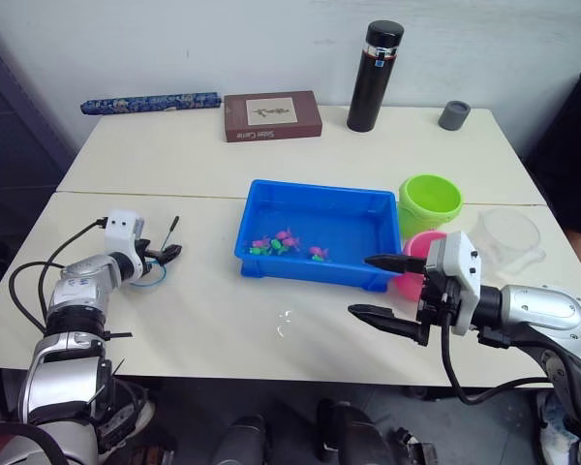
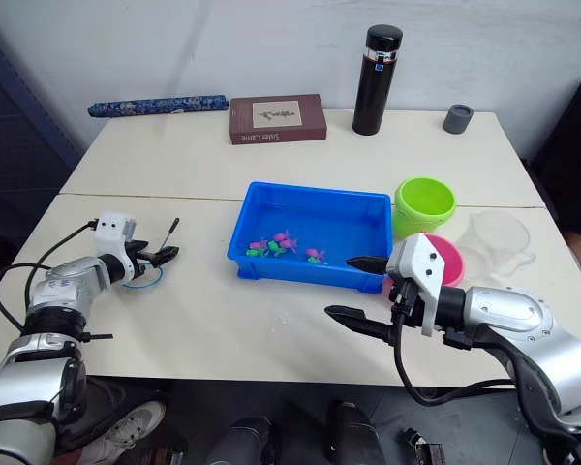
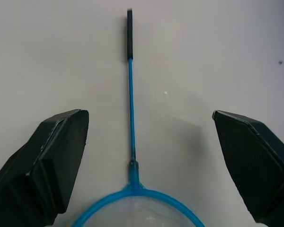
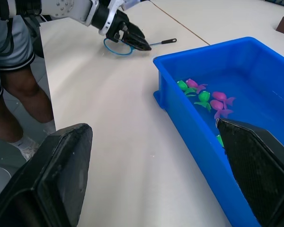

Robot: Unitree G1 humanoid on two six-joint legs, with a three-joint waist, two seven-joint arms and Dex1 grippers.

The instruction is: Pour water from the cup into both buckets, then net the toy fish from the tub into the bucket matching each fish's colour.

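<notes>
Clearly the coming move turns on the net (image 3: 131, 142), which lies flat on the table (image 1: 223, 300) directly under the left end effector (image 1: 163, 255). In the left wrist view its light-blue hoop sits at the base of the two black fingers (image 3: 47, 161) and its thin stick runs straight away between them, the dark grip at the far end, so the handle's long axis lines up with the reach of the arm and the fingers straddle it on either side. Those fingers are spread wide and hold nothing. The left arm is far nearer the net than the right; the right end effector (image 1: 387, 286) hovers, also spread wide and empty, near the front corner of the tub (image 1: 271, 194), well apart from the net. The toy fish (image 1: 289, 244), pink and green, cluster in the tub's near half. The green bucket (image 1: 430, 199) and the pink bucket (image 1: 418, 247) stand just beside the tub's right end, with the clear cup (image 1: 508, 237) to their right.
</notes>
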